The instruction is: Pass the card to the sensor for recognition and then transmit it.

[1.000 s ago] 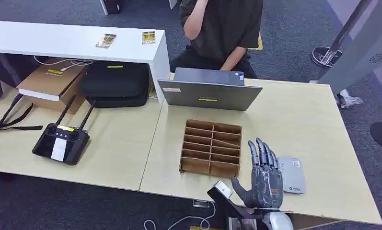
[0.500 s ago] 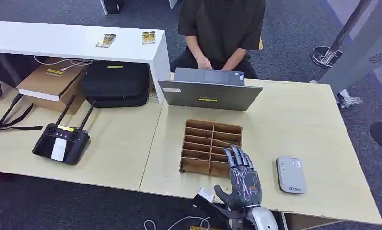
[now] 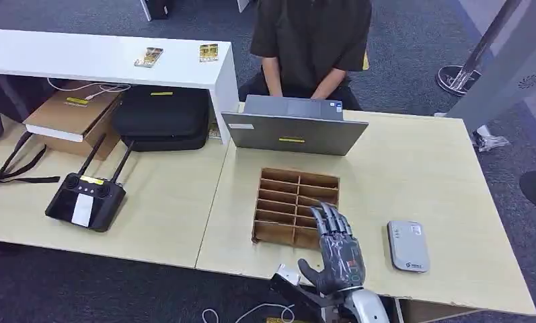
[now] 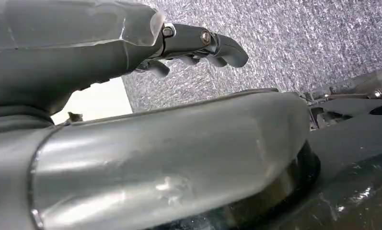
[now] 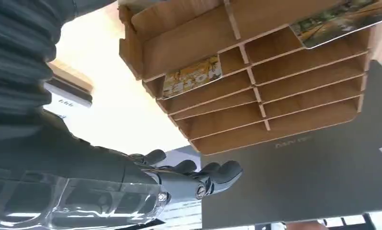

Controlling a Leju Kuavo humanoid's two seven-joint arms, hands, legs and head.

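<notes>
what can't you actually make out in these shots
- Cards in the wooden organizer: the right wrist view shows two, but only "HOTEL" on one can be read; in the head view the slot walls hide them.
- Near-right slots: covered by the right hand in the head view.
- Left hand: its grey cover blocks most of the left wrist view.
- Sensor: markings too small to read in the head view.

Little here can actually be read; the laptop carries a small yellow-green sticker on its lid, its print too fine to make out; in the right wrist view faint embossed lettering shows on that dark lid, blurred beyond reading; the card in the wooden organizer bears white letters reading "HOTEL" on orange-yellow; the grey card reader has a tiny unreadable logo.
</notes>
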